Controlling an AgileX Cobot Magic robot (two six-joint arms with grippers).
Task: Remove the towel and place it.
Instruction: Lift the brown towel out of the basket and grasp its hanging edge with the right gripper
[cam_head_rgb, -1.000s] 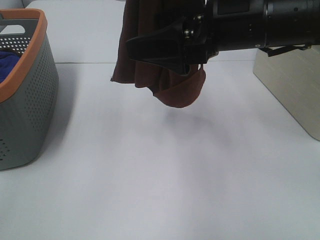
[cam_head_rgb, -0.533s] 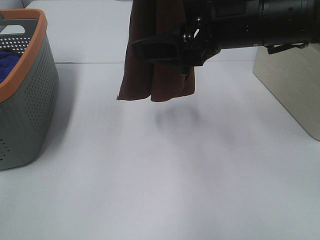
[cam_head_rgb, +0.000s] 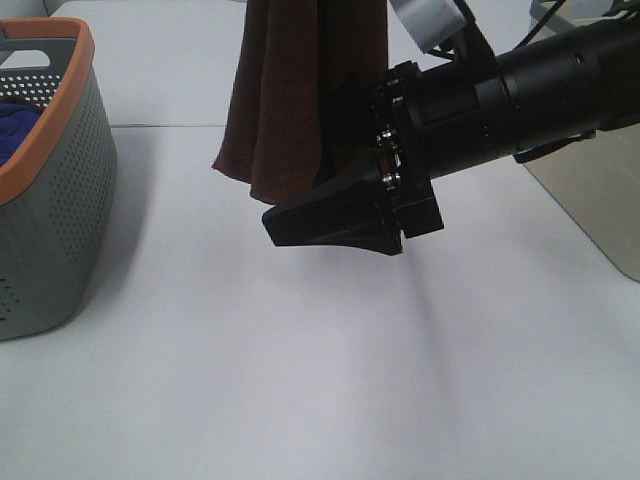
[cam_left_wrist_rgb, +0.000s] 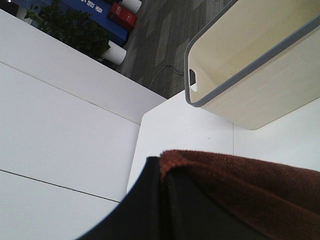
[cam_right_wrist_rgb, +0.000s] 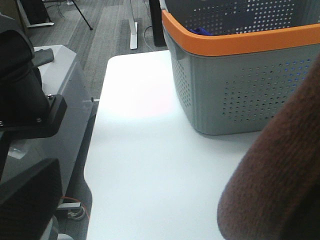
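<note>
The dark reddish-brown towel (cam_head_rgb: 300, 100) hangs in folds from above the exterior view's top edge, its lower edge well off the table. In the left wrist view my left gripper (cam_left_wrist_rgb: 162, 172) is shut on the towel (cam_left_wrist_rgb: 240, 195), whose hem is folded over a black finger. That gripper is out of the exterior view. My right gripper (cam_head_rgb: 320, 170) reaches in from the right with its jaws wide open, level with the towel's lower part. In the right wrist view the towel (cam_right_wrist_rgb: 280, 175) fills the near corner. I cannot tell whether cloth lies between the jaws.
A grey perforated basket (cam_head_rgb: 60, 200) with an orange rim stands at the table's left edge, also seen as the basket (cam_right_wrist_rgb: 240, 75). A blue cloth (cam_head_rgb: 15, 120) lies inside it. A beige bin (cam_head_rgb: 590, 190) stands at the right, also seen as the bin (cam_left_wrist_rgb: 250, 65).
The right gripper has come down and turned, from level with the towel's middle to its lower edge. The hanging towel has swayed and now hangs straighter.
</note>
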